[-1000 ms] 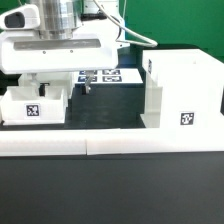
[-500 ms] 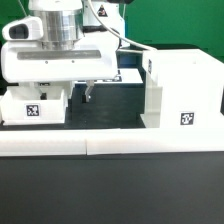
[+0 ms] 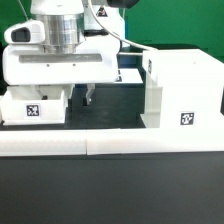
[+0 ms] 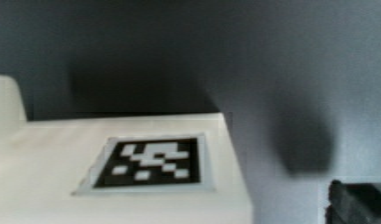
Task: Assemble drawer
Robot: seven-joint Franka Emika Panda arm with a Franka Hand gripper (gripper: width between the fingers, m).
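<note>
We are watching the gripper lowering closer over the small tray, well apart from the housing. A grasp looks near, and its fingers are spread open.

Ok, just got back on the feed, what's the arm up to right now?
The arm's claw hangs low by the small tray on the exterior view's left, with a dark finger showing just beside the tray's wall. The claw is open and gripping nothing. The wrist view shows a tagged white surface close up and blurred. The large housing stands apart on the exterior view's right, with nothing touching it.
</note>
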